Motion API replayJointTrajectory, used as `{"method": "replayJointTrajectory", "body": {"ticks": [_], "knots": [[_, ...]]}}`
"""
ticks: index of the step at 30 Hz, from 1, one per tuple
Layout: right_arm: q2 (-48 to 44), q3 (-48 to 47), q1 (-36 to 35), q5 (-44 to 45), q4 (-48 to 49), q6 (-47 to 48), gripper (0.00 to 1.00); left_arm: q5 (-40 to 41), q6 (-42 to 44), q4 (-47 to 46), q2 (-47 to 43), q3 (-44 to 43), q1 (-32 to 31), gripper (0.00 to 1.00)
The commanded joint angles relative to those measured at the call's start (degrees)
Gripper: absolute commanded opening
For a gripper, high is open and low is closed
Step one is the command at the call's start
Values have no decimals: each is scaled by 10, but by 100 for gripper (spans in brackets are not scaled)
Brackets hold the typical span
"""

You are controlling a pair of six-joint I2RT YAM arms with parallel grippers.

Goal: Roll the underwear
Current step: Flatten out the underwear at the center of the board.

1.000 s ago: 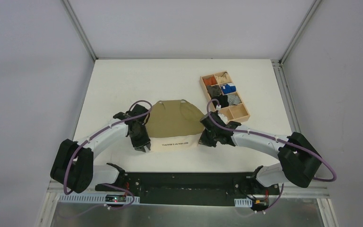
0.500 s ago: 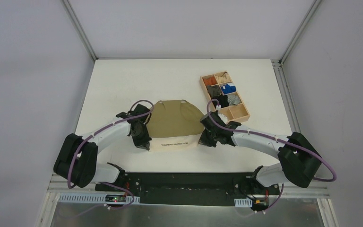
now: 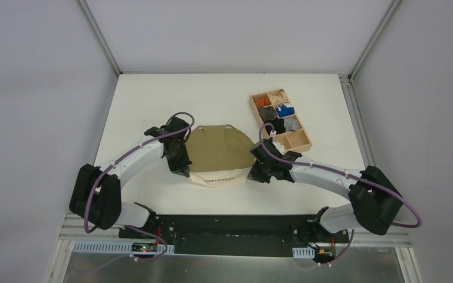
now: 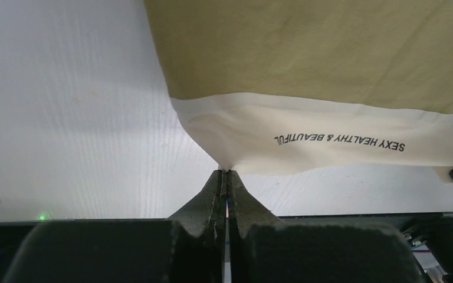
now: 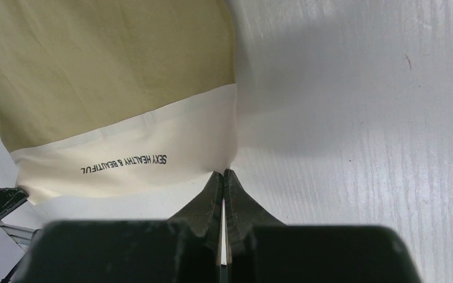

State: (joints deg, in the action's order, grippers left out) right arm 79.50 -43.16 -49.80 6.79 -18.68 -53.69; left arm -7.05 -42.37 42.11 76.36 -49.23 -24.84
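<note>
The olive-khaki underwear (image 3: 215, 150) lies on the white table, its cream waistband (image 3: 218, 178) with dark lettering toward the near edge. My left gripper (image 3: 184, 171) is shut on the waistband's left corner; in the left wrist view (image 4: 225, 172) the fabric (image 4: 307, 53) is pinched at the tips and pulled up. My right gripper (image 3: 253, 175) is shut on the waistband's right corner; the right wrist view (image 5: 224, 172) shows the fabric (image 5: 94, 65) pinched at the tips. The waistband sags between the two grippers.
A wooden compartment tray (image 3: 301, 140) with several small orange, black, blue and grey fabric bundles stands at the back right, close behind my right arm. The black base rail (image 3: 230, 227) runs along the table's near edge.
My left gripper has moved away from the near edge and inward, drawing the waistband's left corner with it. The waistband now curves and is narrower. The right gripper has barely moved.
</note>
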Motion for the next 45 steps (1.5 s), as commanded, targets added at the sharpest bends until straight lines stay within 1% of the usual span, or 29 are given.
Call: {"method": "replayJointTrajectory", "body": {"ticks": [1, 6, 10, 12, 14, 16, 19, 22, 24, 25, 27, 29, 31, 34, 35, 36, 37, 38, 39, 41, 43, 45], "knots": [[-13, -5, -2, 8, -7, 8, 0, -6, 38, 22, 55, -55, -6, 0], [-10, -7, -1, 6, -8, 9, 0, -6, 80, 24, 141, -126, -6, 0], [-13, -17, 2, 5, -16, 14, 0, -5, 120, 53, 220, -222, -6, 0], [-22, -28, 3, 4, -26, 21, 0, 7, 137, 84, 242, -273, -7, 0], [-35, -43, 4, 3, -30, 30, 0, 31, 154, 103, 242, -317, -5, 0], [-27, -86, 14, -12, -28, 54, 0, 52, 182, 118, 237, -363, 4, 0], [19, -204, 29, -11, -68, 111, 0, 58, 231, 181, 252, -482, 42, 0], [44, -303, 41, -8, -87, 130, 0, 38, 284, 250, 257, -617, 87, 0], [38, -337, 46, 1, -84, 128, 0, 23, 313, 293, 251, -702, 114, 0], [30, -342, 49, 5, -80, 126, 0, 5, 323, 301, 240, -714, 126, 0], [14, -339, 50, 11, -75, 125, 0, -34, 326, 294, 194, -691, 140, 0], [-4, -315, 50, 17, -76, 122, 0, -69, 323, 291, 152, -626, 141, 0], [-24, -259, 50, 20, -76, 116, 0, -116, 316, 275, 101, -509, 141, 0], [-51, -162, 45, 5, -72, 102, 0, -163, 299, 198, 31, -296, 139, 0], [-55, -126, 42, -3, -66, 95, 0, -157, 287, 179, 27, -255, 139, 13], [-53, -97, 38, -10, -60, 88, 0, -142, 272, 165, 33, -230, 139, 30], [-46, -67, 34, -20, -53, 81, 0, -131, 260, 155, 48, -220, 139, 51], [-34, -45, 32, -32, -46, 75, 0, -121, 249, 152, 67, -218, 140, 60], [-21, -31, 29, -38, -40, 69, 0, -115, 238, 150, 84, -222, 139, 63], [-14, -16, 20, -34, -39, 58, 0, -114, 218, 147, 99, -225, 138, 64], [-24, -4, 16, -27, -32, 47, 0, -89, 197, 139, 85, -212, 136, 62], [-34, 2, 16, -20, -29, 42, 0, -51, 174, 139, 57, -188, 136, 58]]}}
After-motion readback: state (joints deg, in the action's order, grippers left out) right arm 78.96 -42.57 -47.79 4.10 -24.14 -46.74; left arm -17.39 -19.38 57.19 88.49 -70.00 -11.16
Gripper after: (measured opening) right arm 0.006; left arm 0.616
